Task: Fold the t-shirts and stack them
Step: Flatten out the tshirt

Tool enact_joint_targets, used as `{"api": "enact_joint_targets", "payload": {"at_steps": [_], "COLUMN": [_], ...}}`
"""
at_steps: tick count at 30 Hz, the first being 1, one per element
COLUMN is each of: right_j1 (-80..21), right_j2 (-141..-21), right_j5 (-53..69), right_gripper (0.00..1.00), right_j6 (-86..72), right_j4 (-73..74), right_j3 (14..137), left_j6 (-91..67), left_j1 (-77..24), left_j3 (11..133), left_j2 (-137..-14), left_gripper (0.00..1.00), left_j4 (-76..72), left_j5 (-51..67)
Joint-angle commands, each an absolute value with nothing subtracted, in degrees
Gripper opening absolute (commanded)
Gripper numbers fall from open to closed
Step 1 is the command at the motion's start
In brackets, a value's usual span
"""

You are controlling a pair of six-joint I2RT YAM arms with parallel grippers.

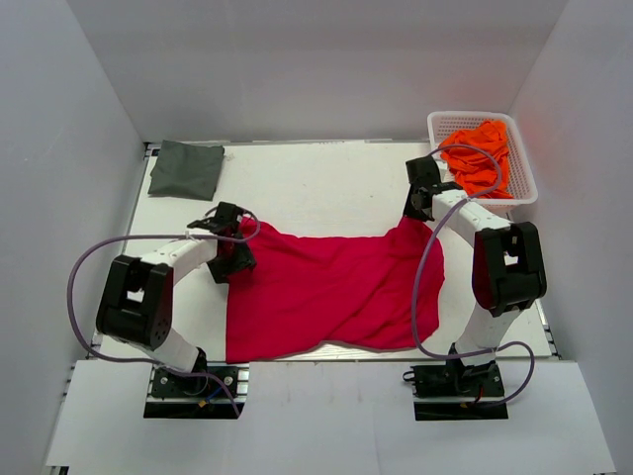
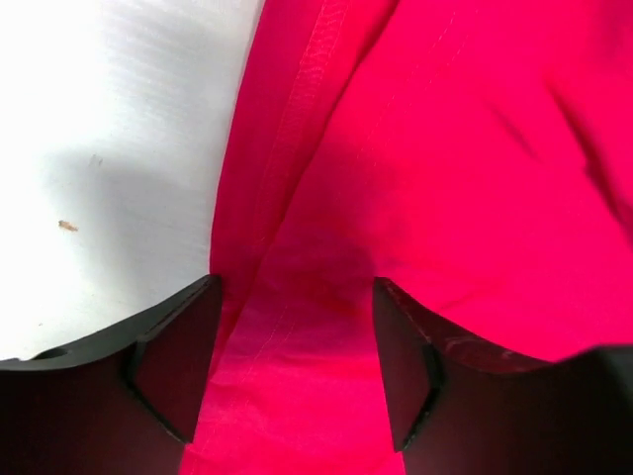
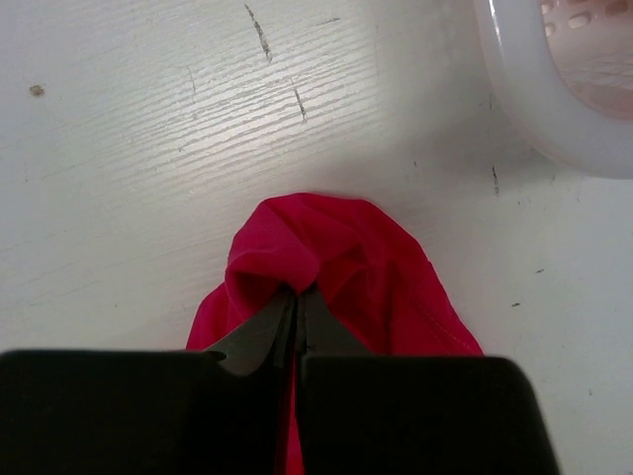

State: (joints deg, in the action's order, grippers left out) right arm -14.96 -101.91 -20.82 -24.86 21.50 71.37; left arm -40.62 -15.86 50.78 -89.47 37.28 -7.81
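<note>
The crimson red t-shirt (image 1: 326,292) lies spread and wrinkled across the middle of the table. My left gripper (image 1: 234,249) is open at its far left corner, its jaws standing either side of a hemmed fold of the red t-shirt (image 2: 297,346). My right gripper (image 1: 419,212) is shut on a bunched far right corner of the red t-shirt (image 3: 331,247). A folded dark grey-green t-shirt (image 1: 187,168) lies at the far left. Orange t-shirts (image 1: 480,158) are piled in the basket.
A white mesh basket (image 1: 524,163) stands at the far right corner; its rim shows in the right wrist view (image 3: 534,109). White walls close in on the left, back and right. Bare white table (image 1: 316,183) lies between the grey-green shirt and the basket.
</note>
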Motion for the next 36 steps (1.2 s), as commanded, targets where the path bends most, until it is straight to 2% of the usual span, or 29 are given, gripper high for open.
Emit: {"api": "enact_joint_targets", "payload": {"at_steps": [1, 11, 18, 24, 36], "right_j1": [-14.76, -14.59, -14.68, -14.68, -14.5], "right_j2": [-99.23, -98.61, -98.26, -98.35, -98.79], "right_j5": [-21.27, -21.44, -21.09, -20.83, -21.89], "right_gripper": [0.0, 0.0, 0.0, 0.0, 0.0], "right_j6": [-25.4, -25.4, -25.4, -25.14, -24.17], "right_j4": [22.68, 23.47, 24.0, 24.17, 25.57], "right_j3": [71.54, 71.46, 71.54, 71.54, 72.95], "left_j6": [-41.13, -40.52, -40.52, -41.13, -41.13], "left_j1": [-15.82, -15.82, -15.82, -15.82, -15.82], "left_j3": [48.7, 46.41, 46.93, 47.55, 44.82], "left_j2": [-84.65, -83.5, -82.71, -78.66, -82.0], "left_gripper": [0.71, 0.48, 0.47, 0.55, 0.56], "left_j4": [33.05, 28.31, 30.32, 32.25, 25.32], "left_j5": [-7.21, -6.07, -9.21, -12.39, -13.0]}}
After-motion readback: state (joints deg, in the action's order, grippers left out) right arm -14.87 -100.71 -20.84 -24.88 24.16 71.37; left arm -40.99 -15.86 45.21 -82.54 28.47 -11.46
